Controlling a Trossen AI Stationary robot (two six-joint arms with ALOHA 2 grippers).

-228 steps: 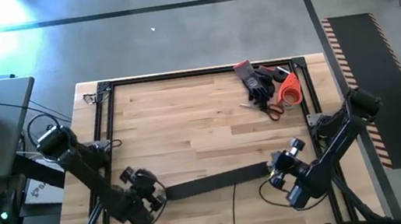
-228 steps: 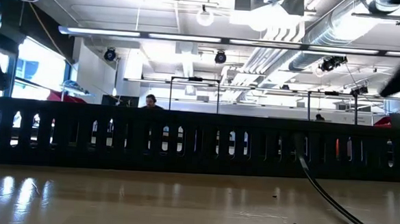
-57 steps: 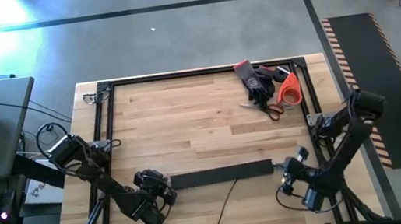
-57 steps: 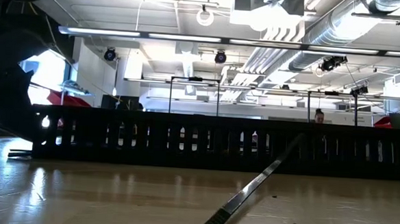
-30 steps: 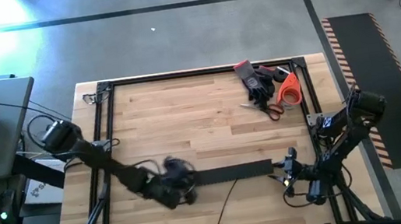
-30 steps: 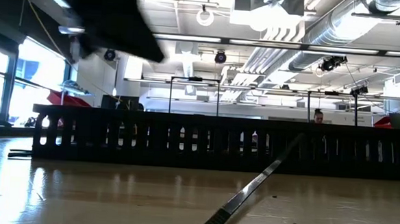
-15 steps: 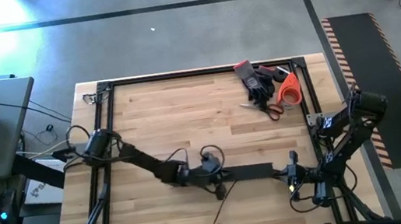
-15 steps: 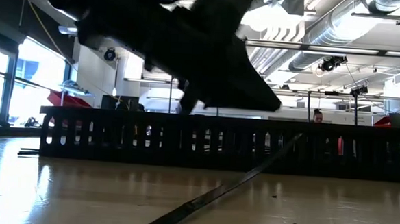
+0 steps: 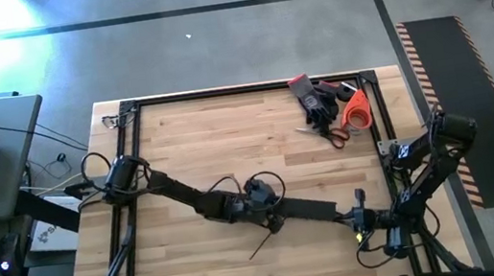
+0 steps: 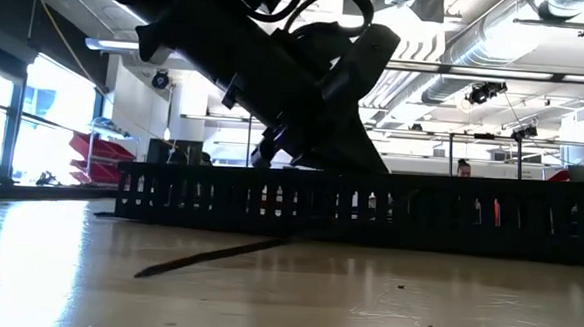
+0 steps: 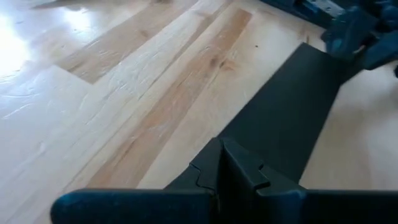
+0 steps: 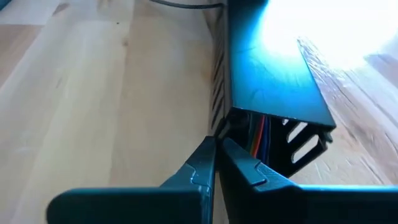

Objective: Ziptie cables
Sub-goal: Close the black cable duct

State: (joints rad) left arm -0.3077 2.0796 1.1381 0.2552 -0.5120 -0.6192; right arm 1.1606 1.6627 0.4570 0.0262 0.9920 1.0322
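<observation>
A black slotted duct [image 9: 310, 210] lies across the near middle of the wooden table. Its toothed side wall [image 10: 469, 218] fills the low view. My left gripper [image 9: 276, 219], shut, is on the duct's middle. My right gripper [image 9: 356, 216], also shut, is at the duct's right end. Thin coloured cables [image 12: 258, 134] show inside that open end. A thin black strip [image 9: 262, 243] lies flat on the table just in front of the duct. My left gripper presses its shut fingertips [image 11: 231, 163] down on the duct's flat top [image 11: 280, 118] near its middle. The fingers slant down from the table's left and lie along the duct, which rests on the table. My right gripper has its shut fingertips [image 12: 207, 155] against the duct's open right end, at the foot of the slotted side wall [image 12: 217, 93]. They come slanting down from the right. I cannot tell whether anything is caught between them.
Dark gloves [image 9: 314, 98], an orange tape roll [image 9: 356, 111] and scissors [image 9: 329, 133] lie at the far right corner. A black metal frame [image 9: 127, 108] borders the table. Bare wood stretches across the far and left parts.
My left gripper has swung from the near left toward the table's right and come down onto the duct's middle. The duct has slid to the right and now lies slightly askew. The thin black strip has been swept round and lies flatter across the table.
</observation>
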